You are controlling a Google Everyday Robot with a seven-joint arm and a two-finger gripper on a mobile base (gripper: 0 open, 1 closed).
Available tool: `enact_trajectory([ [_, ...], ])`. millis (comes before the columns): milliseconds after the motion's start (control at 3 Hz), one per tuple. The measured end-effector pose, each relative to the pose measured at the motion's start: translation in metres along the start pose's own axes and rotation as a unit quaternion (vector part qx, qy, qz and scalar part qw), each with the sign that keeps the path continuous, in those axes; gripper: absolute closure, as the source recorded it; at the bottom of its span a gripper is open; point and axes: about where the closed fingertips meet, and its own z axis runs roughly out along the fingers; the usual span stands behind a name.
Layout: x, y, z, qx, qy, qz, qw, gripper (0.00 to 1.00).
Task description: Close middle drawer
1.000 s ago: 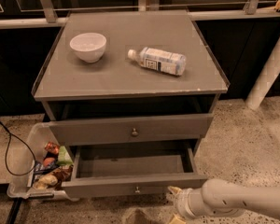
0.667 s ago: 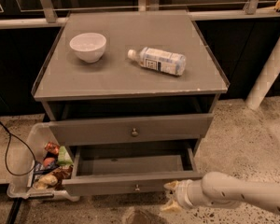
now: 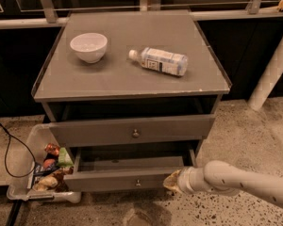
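The middle drawer [image 3: 118, 179] is a shallow grey drawer with a small round knob. It stands partly pulled out of the grey cabinet [image 3: 132, 79], below the taller drawer front with the brass knob [image 3: 136, 133]. Its inside looks empty. My gripper [image 3: 172, 182] is at the end of the white arm that comes in from the lower right. It sits against the right end of the middle drawer's front panel, right of the knob.
A white bowl [image 3: 88, 46] and a plastic bottle [image 3: 159, 61] lying on its side are on the cabinet top. A clear bin of snacks [image 3: 42, 171] and a black cable [image 3: 7, 149] are on the floor at left. A white pole [image 3: 273, 69] stands at right.
My gripper has moved forward to the drawer's front panel. The middle drawer sits a little further in than before.
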Motion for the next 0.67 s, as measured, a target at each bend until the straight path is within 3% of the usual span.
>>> enact_trajectory([
  [333, -0.0089, -0.0423, -0.0041, 0.035, 0.004, -0.005, 0.9994, 1.00],
  [667, -0.0084, -0.0413, -0.0047, 0.035, 0.004, -0.005, 0.9994, 0.83],
])
